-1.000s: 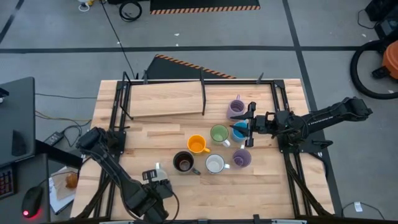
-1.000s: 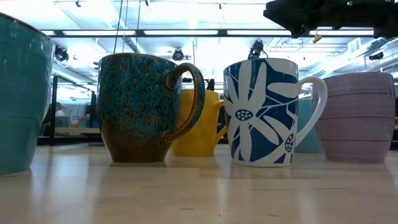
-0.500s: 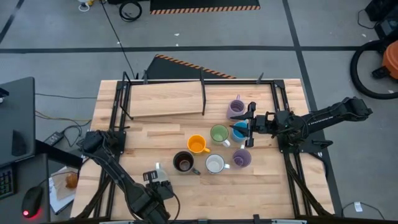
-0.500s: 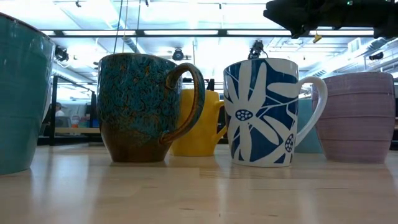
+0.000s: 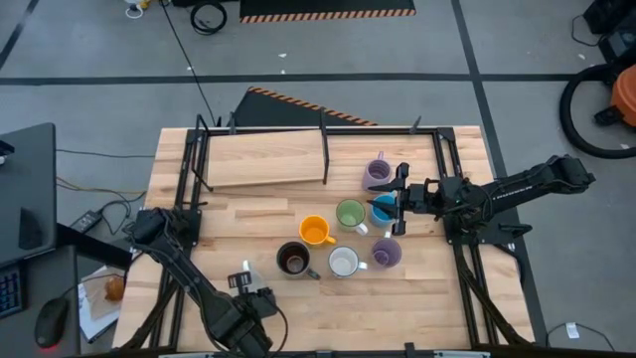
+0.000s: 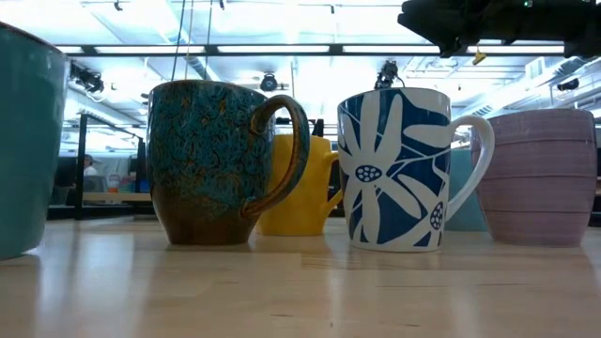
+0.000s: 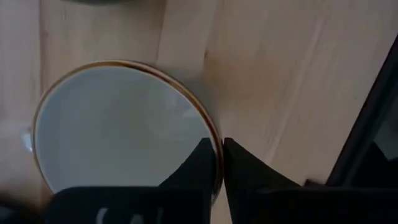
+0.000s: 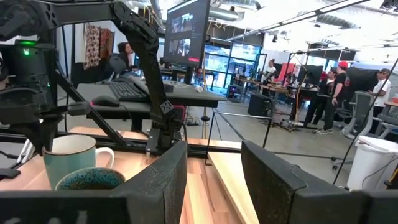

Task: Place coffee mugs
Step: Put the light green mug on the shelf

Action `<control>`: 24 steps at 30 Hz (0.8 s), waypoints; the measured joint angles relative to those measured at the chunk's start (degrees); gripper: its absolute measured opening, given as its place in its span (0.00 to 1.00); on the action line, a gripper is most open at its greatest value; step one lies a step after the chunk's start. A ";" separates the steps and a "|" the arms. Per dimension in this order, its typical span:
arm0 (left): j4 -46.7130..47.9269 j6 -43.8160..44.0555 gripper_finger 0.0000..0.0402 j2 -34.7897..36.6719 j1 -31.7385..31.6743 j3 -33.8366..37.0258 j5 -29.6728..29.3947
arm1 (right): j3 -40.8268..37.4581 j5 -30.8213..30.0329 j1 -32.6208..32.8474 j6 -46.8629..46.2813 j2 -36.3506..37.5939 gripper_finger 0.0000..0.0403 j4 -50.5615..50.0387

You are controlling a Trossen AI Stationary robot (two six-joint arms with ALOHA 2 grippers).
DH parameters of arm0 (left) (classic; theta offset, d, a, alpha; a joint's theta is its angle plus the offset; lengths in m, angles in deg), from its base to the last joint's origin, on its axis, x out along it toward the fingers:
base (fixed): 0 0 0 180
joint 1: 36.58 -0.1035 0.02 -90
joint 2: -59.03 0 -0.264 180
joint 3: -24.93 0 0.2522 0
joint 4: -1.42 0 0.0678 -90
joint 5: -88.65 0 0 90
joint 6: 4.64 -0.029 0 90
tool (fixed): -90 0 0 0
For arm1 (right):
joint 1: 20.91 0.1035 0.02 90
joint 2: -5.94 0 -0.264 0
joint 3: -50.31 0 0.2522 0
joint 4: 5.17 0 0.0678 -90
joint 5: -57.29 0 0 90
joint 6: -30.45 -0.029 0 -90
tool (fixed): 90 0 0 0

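Note:
A teal mug (image 7: 118,137) with a pale inside and a brown rim stands near the table's near left edge. It also shows at the low view's left edge, mug (image 6: 19,141). My left gripper (image 5: 248,286) points down and is shut on its rim. Seven coffee mugs stand on their bases mid-table: orange (image 5: 315,231), green (image 5: 350,215), blue (image 5: 383,210), dark brown (image 5: 292,260), white (image 5: 344,262) and two lavender (image 5: 377,173) (image 5: 387,253). My right gripper (image 5: 399,199) hovers open and level above the blue mug, touching nothing. My left gripper (image 7: 222,162) pinches the teal mug's rim wall (image 7: 214,134), one finger inside the mug and one outside. The fingers come from above, pointing down. The mug stands about upright with its base (image 6: 14,252) on the table.
A wooden board (image 5: 263,159) lies at the table's far left inside a black frame (image 5: 199,159). The mug cluster fills the middle right. Bare wood (image 5: 328,308) lies along the near edge. People and desks show in the room beyond.
My left gripper has shut on the teal mug's rim. In the low view the mug has shifted a little toward the table's left. My right gripper has kept still.

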 joint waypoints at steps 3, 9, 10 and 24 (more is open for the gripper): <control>1.65 -0.39 0.06 0.20 -0.12 0.00 2.29 | 0.00 0.00 0.00 0.00 0.00 0.39 -0.01; 4.19 -7.70 0.06 2.10 1.07 -1.00 4.09 | 0.00 0.00 0.00 0.00 0.00 0.39 -0.03; 4.45 -9.64 0.06 2.25 1.58 -1.30 3.99 | 0.00 0.00 0.00 0.00 0.00 0.39 -0.02; 7.83 -18.38 0.06 2.36 7.17 -3.15 3.80 | 0.00 -0.02 -0.01 -0.90 0.00 0.39 -0.59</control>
